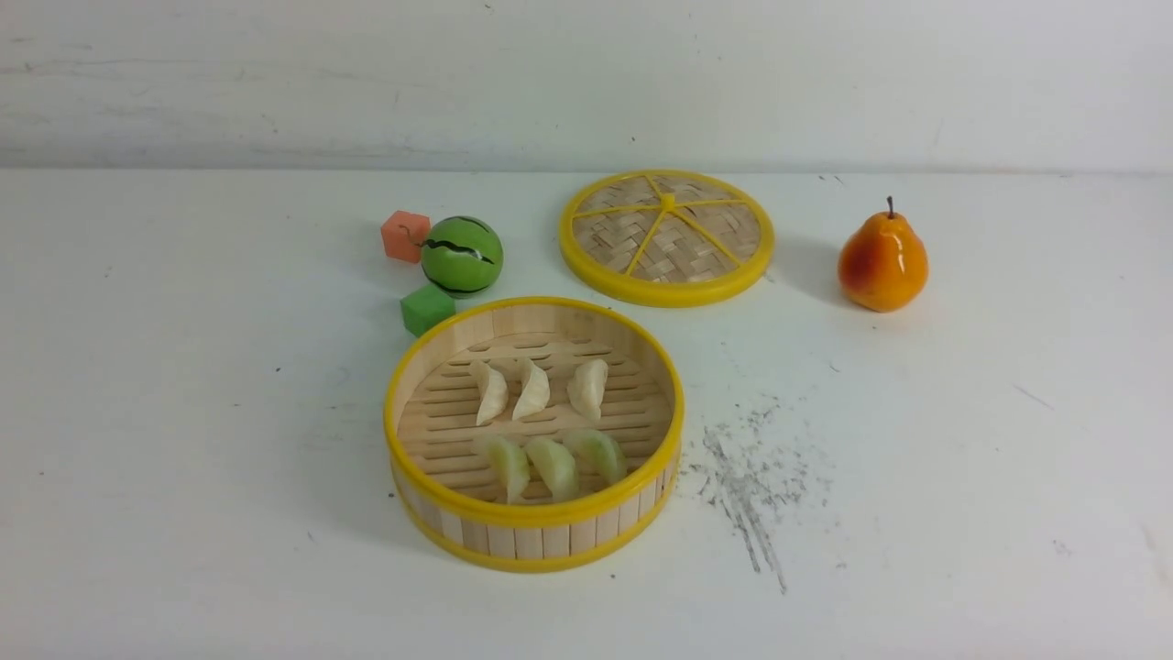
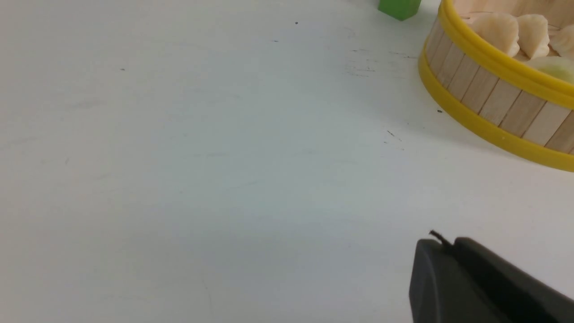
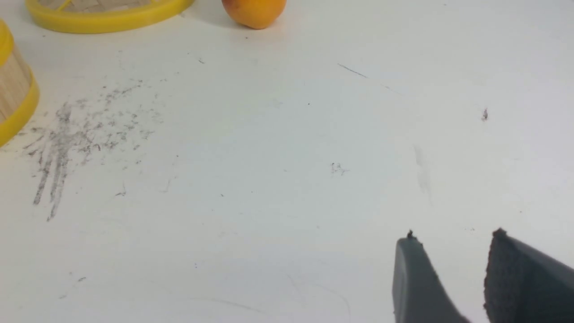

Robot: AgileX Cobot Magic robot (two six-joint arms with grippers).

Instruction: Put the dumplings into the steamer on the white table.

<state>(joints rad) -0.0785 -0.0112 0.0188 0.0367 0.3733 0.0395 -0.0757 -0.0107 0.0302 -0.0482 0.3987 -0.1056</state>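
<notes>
The steamer (image 1: 536, 513) stands on the white table (image 1: 183, 412), near the middle. Inside it lie three cream-white dumplings (image 1: 532, 389) in a far row and three pale green dumplings (image 1: 554, 466) in a near row. Neither arm shows in the front view. In the left wrist view my left gripper (image 2: 446, 244) is shut with nothing in it, above bare table, apart from the steamer (image 2: 489, 96). In the right wrist view my right gripper (image 3: 454, 237) is open and empty over bare table, far from the steamer's edge (image 3: 13, 89).
The woven yellow-rimmed lid (image 1: 666, 236) lies flat behind the steamer. An orange pear (image 1: 882, 261) stands at the right. A green watermelon ball (image 1: 461, 256), a pink cube (image 1: 404, 236) and a green cube (image 1: 426, 309) sit behind the steamer's left. Grey scratch marks (image 1: 751, 477) lie to its right.
</notes>
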